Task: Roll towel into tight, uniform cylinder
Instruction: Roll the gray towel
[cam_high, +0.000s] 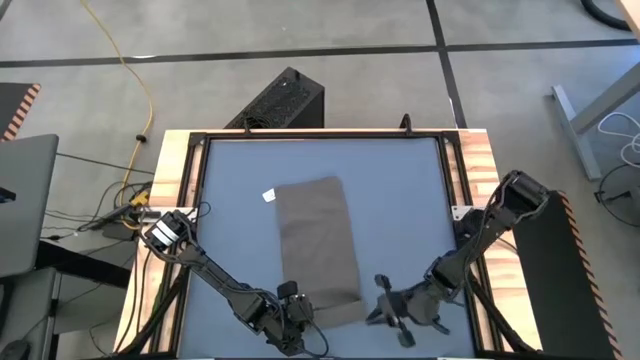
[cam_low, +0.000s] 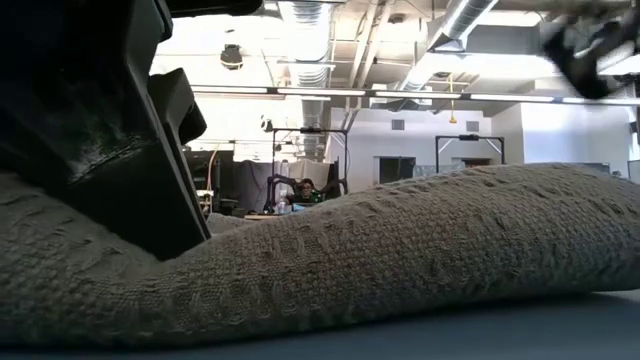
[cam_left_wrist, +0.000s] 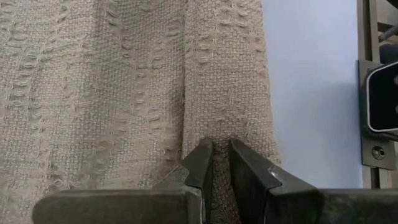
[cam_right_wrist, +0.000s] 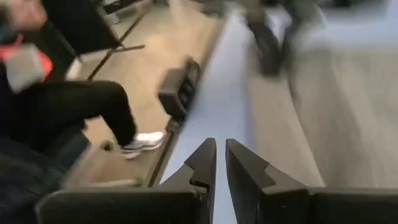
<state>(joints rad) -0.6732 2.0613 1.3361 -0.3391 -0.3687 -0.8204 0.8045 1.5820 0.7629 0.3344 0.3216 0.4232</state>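
Where overhead hides it: left gripper pinching towel; right gripper closed, empty.

The high camera is looking straight down on the whole counter and both arms. The low camera is sitting at counter level, pressed close against the towel, facing the room behind. The left wrist camera is looking closely at the same towel; the right wrist camera is facing along the counter edge.

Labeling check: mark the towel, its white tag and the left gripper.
towel (cam_high: 318, 238): high view, middle of the flat folded cloth.
white tag (cam_high: 268, 196): high view, the tag itself at the towel's far corner.
left gripper (cam_left_wrist: 221, 163): left wrist view, between fingertips pinching the towel edge.
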